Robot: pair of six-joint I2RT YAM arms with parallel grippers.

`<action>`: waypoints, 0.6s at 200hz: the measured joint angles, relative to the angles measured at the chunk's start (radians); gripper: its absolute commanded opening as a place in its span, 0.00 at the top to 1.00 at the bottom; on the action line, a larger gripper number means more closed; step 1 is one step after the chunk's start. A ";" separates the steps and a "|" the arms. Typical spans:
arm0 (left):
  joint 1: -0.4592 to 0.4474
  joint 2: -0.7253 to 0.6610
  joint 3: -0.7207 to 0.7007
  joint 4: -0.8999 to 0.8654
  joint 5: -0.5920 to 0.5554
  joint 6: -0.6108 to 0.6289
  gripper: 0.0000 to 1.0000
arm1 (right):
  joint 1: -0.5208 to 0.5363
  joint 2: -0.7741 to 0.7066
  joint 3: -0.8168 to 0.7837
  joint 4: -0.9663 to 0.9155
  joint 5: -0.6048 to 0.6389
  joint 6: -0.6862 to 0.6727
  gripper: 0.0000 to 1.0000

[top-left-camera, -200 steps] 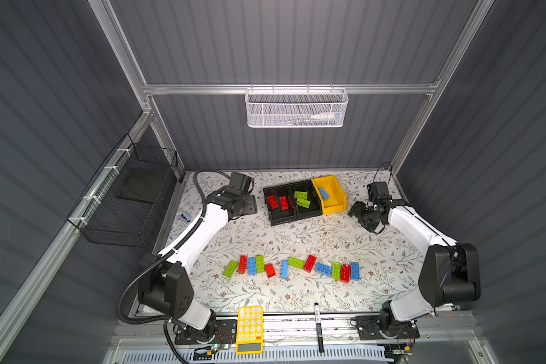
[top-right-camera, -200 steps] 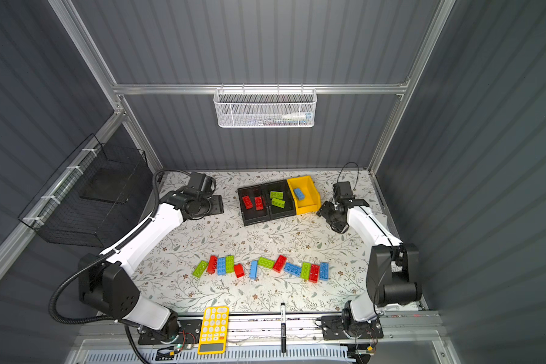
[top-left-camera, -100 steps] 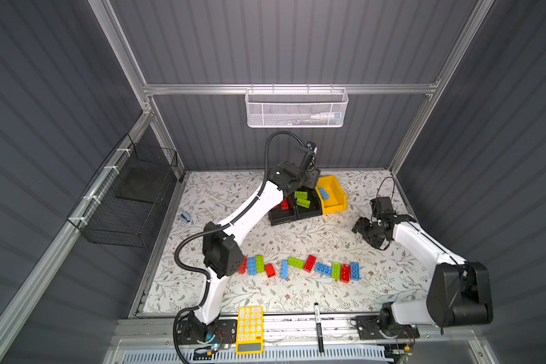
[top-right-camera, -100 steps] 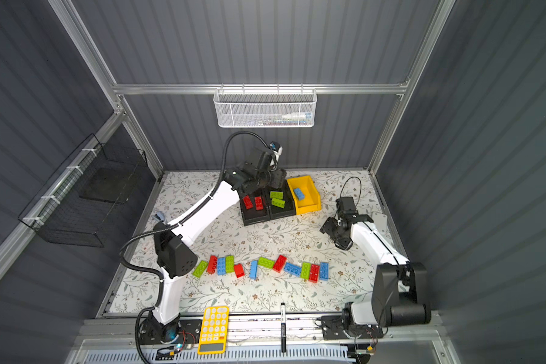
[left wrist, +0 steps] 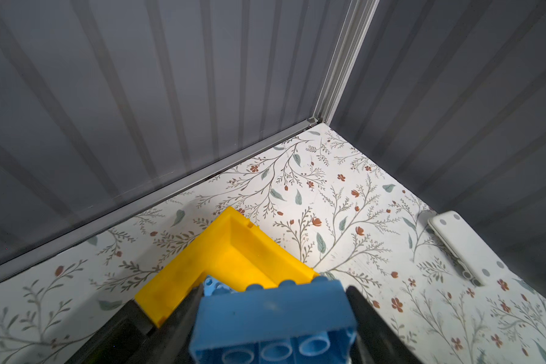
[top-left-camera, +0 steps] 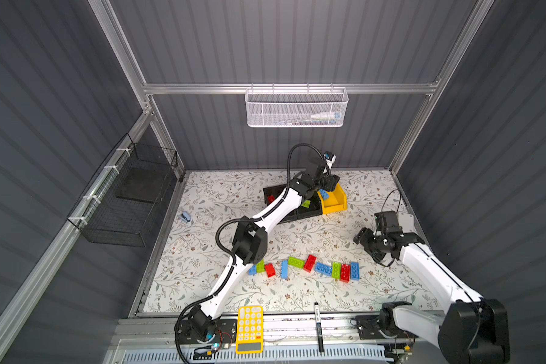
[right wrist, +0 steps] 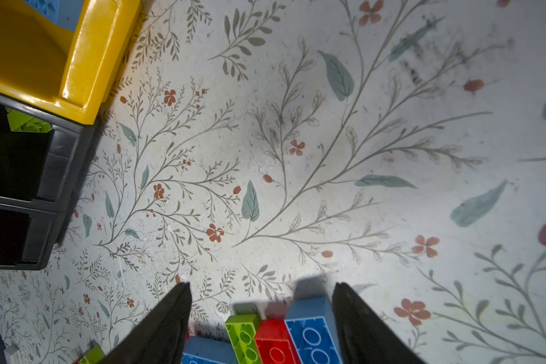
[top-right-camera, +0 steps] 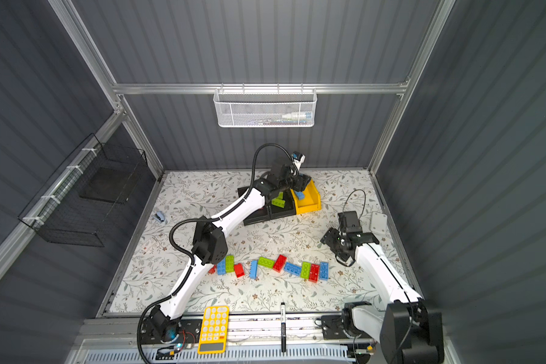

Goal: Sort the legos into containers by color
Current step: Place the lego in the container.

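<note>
Carrier: tabletop (top-left-camera: 221,195), floral covering.

Containers: 3, side by side near the far edge. These are the yellow bin (top-left-camera: 337,206) at the right, the middle black bin (top-right-camera: 282,211) and the left black bin (top-right-camera: 255,218).

Contents:
- The yellow bin holds 1 light blue brick (top-left-camera: 324,194), lying inside.
- In the middle black bin, 2 green bricks (top-right-camera: 278,203) show.
- In the left black bin, 1 red brick (top-left-camera: 270,199) shows. The rest is hidden under the left arm (top-left-camera: 281,205).

Unsorted: loose row (top-right-camera: 279,263), one ragged line across the tabletop nearer the front edge, with bricks touching or just beside each other. In a top view 11 show: 4 red, 4 blue, 3 green. The left arm covers the row's left end, so the count there cannot be finished.

Claws:
- The left claw (left wrist: 274,288) is closed on 1 held blue brick (left wrist: 271,321), a finger on each side, over the yellow bin.
- The right claw (right wrist: 261,285) has its fingers spread with nothing between them. It is near the row's right end and apart from it.

Sundries:
- 1 yellow calculator (top-left-camera: 249,327) and 1 black marker (top-left-camera: 318,324) on the front rail (top-left-camera: 284,318)
- 1 white mesh basket (top-left-camera: 297,107) on the back wall (top-left-camera: 265,47)
- 1 black wire basket (top-left-camera: 130,195) on the left wall (top-left-camera: 44,126)
- 1 small blue-grey item (top-left-camera: 185,216) by the left edge
- 1 white flat piece (top-left-camera: 405,219) by the right edge
</note>
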 measured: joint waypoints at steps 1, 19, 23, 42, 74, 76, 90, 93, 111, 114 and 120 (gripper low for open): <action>0.000 0.002 0.000 0.002 0.000 -0.001 0.51 | 0.000 -0.003 -0.003 0.000 0.000 0.000 0.27; 0.000 0.046 0.004 0.050 0.002 -0.008 0.51 | 0.016 -0.043 -0.037 -0.002 -0.005 0.011 0.27; 0.000 0.059 0.008 0.059 0.002 -0.011 0.51 | 0.021 -0.054 -0.045 -0.003 -0.006 0.016 0.27; 0.000 0.107 0.034 0.091 0.002 -0.019 0.46 | 0.039 -0.097 -0.075 -0.015 -0.006 0.028 0.26; 0.000 0.130 0.035 0.111 0.001 -0.033 0.25 | 0.045 -0.143 -0.099 -0.048 0.021 0.042 0.24; 0.000 0.130 0.035 0.111 0.001 -0.033 0.24 | 0.045 -0.143 -0.098 -0.051 0.024 0.042 0.24; 0.000 0.130 0.035 0.126 -0.005 -0.034 0.18 | 0.045 -0.133 -0.077 -0.069 0.046 0.044 0.24; 0.000 0.130 0.035 0.129 -0.006 -0.037 0.17 | 0.045 -0.130 -0.069 -0.074 0.049 0.045 0.23; 0.000 0.130 0.031 0.134 -0.018 -0.034 0.10 | 0.043 -0.108 -0.014 -0.083 0.066 0.043 0.21; 0.000 0.130 0.029 0.134 -0.018 -0.034 0.09 | 0.042 -0.105 -0.005 -0.083 0.068 0.042 0.21; 0.000 0.130 0.023 0.138 -0.024 -0.033 0.08 | 0.040 -0.097 0.012 -0.083 0.072 0.040 0.20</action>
